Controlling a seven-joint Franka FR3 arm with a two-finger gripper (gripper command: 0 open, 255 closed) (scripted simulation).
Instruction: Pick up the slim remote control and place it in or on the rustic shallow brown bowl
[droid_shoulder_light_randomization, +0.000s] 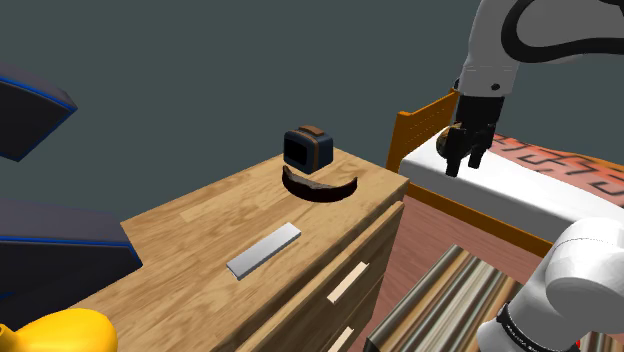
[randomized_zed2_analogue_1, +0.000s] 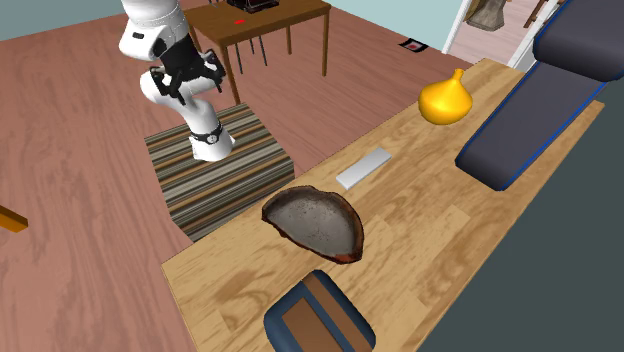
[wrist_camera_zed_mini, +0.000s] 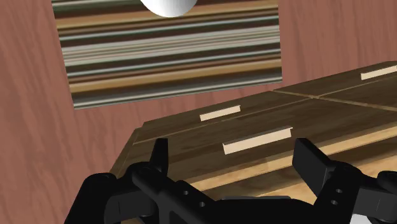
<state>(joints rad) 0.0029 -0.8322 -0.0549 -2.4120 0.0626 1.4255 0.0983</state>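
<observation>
Grey slim remote (droid_shoulder_light_randomization: 263, 250) lies on dresser (droid_shoulder_light_randomization: 190, 228) nr front edge, midway; brown bowl (droid_shoulder_light_randomization: 318, 190) further along, apart. Gripper (droid_shoulder_light_randomization: 465, 165) open, empty, hangs beyond drawer-front edge.

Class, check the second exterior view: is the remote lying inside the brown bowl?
No, the grey remote lies flat on the wooden top, beside the empty bowl and apart from it.

My gripper (droid_shoulder_light_randomization: 465, 165) hangs out in front of the wooden dresser's drawer side, fingers apart, near the striped rug. The grey remote (droid_shoulder_light_randomization: 263, 250) lies flat near the dresser top's drawer-side edge. The brown bowl (droid_shoulder_light_randomization: 318, 187) sits near the far corner, with a dark boxy thing (droid_shoulder_light_randomization: 306, 148) just behind it.
</observation>
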